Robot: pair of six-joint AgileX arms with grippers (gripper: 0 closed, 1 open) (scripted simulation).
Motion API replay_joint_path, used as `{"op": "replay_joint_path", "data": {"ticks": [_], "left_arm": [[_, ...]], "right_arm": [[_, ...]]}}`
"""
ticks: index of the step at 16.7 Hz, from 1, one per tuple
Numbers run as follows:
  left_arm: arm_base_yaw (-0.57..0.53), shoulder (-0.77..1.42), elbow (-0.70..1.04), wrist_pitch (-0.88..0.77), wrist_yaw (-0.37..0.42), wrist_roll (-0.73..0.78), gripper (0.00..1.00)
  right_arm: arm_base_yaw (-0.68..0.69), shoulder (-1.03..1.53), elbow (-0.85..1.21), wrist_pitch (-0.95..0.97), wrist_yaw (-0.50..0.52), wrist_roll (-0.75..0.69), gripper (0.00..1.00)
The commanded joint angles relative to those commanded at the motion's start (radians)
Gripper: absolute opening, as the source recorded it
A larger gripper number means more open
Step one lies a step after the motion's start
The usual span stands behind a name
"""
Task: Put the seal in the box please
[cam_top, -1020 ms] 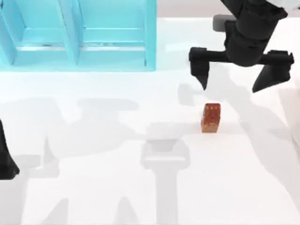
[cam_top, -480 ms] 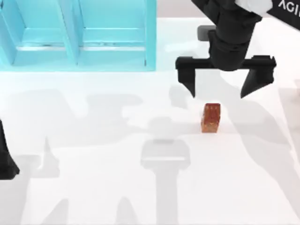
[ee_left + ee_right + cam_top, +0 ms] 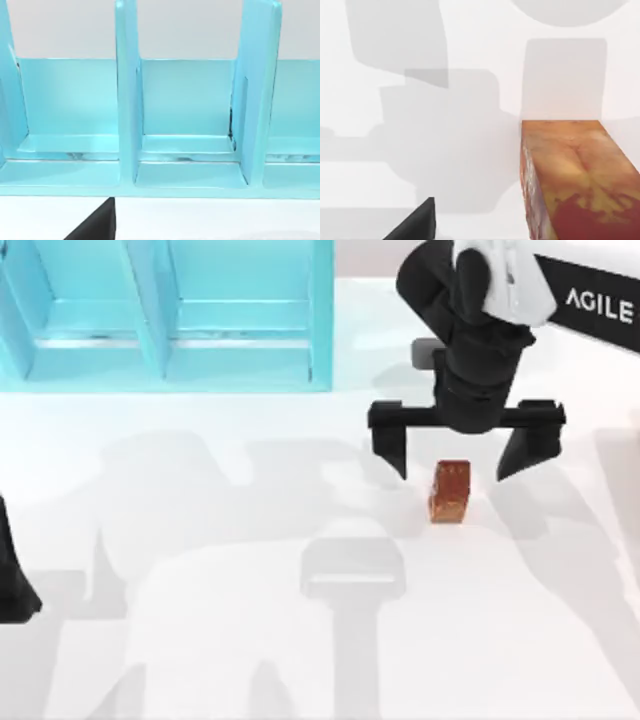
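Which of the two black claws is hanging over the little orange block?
The right gripper, on the arm at the top view's right. Its open fingers straddle the seal from above. The left gripper sits parked at the table's left edge, far from the block.

The box (image 3: 165, 315) and left arm (image 3: 12, 580) are cut off by the top view's edge.

Sim scene, blank white table (image 3: 200, 640), flat render
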Motion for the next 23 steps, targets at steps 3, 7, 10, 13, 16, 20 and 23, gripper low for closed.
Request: {"op": "replay_joint_path", "data": {"ticks": [3, 7, 10, 13, 16, 20, 23], "left_arm": [[0.0, 0.0, 0.0, 0.0, 0.0, 0.0, 1.0], [0.0, 0.0, 0.0, 0.0, 0.0, 0.0, 1.0], [0.0, 0.0, 0.0, 0.0, 0.0, 0.0, 1.0], [0.0, 0.0, 0.0, 0.0, 0.0, 0.0, 1.0], [0.0, 0.0, 0.0, 0.0, 0.0, 0.0, 1.0], [0.0, 0.0, 0.0, 0.0, 0.0, 0.0, 1.0], [0.0, 0.0, 0.0, 0.0, 0.0, 0.0, 1.0]], "right_arm": [[0.002, 0.022, -0.097, 0.116, 0.0, 0.002, 1.0], [0.003, 0.028, -0.121, 0.141, 0.0, 0.003, 1.0], [0.003, 0.028, -0.121, 0.141, 0.0, 0.003, 0.85], [0.003, 0.028, -0.121, 0.141, 0.0, 0.003, 0.62], [0.003, 0.028, -0.121, 0.141, 0.0, 0.003, 0.4], [0.003, 0.028, -0.121, 0.141, 0.0, 0.003, 0.1], [0.003, 0.028, -0.121, 0.141, 0.0, 0.003, 0.0]]}}
